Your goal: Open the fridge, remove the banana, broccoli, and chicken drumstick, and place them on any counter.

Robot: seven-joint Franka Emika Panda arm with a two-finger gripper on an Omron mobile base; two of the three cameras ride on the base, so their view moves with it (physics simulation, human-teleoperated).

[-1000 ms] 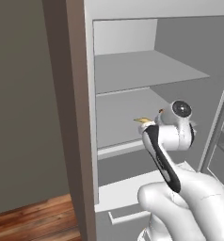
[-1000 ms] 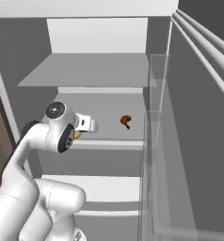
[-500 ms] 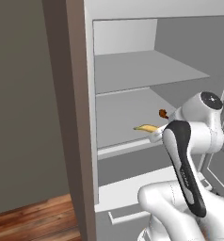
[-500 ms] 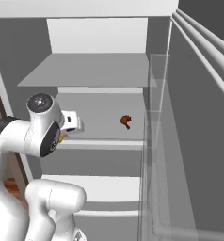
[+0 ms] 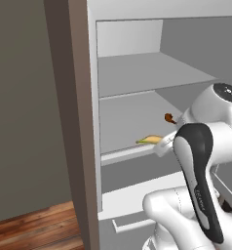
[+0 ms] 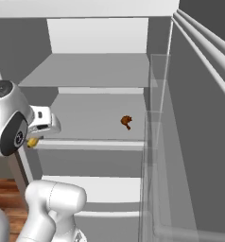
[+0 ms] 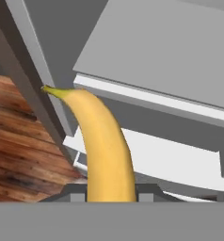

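The gripper (image 7: 111, 195) is closed on the banana (image 7: 104, 146), holding it near one end; the fruit projects forward from between the fingers, its stem tip pointing away from the hand. In the left base view the banana (image 5: 149, 140) is at the front edge of the middle shelf (image 5: 132, 119), at the mouth of the open fridge (image 5: 137, 29).

Handling, banana: judged light, with a smooth skin that may slide under a weak pinch. The flesh is soft, so excess clamping force would likely bruise it. The curved body is best taken across its width near the middle; the present end hold leaves a long free length that could swing or lever out during fast motion. Move slowly and keep the free tip clear of the fridge wall.

Handling, chicken drumstick (image 6: 126, 122): small, dark reddish-brown, probably firm and irregular. The thicker end looks like the more secure place to take hold.

Container contents: the fridge interior is grey with several shelves. The chicken drumstick lies toward the right of the middle shelf, well apart from the banana. The upper shelf (image 6: 90, 71) appears bare. The broccoli cannot be located in these views.

Judgement: the banana is being extracted; carrying it to a counter is the next requirement.
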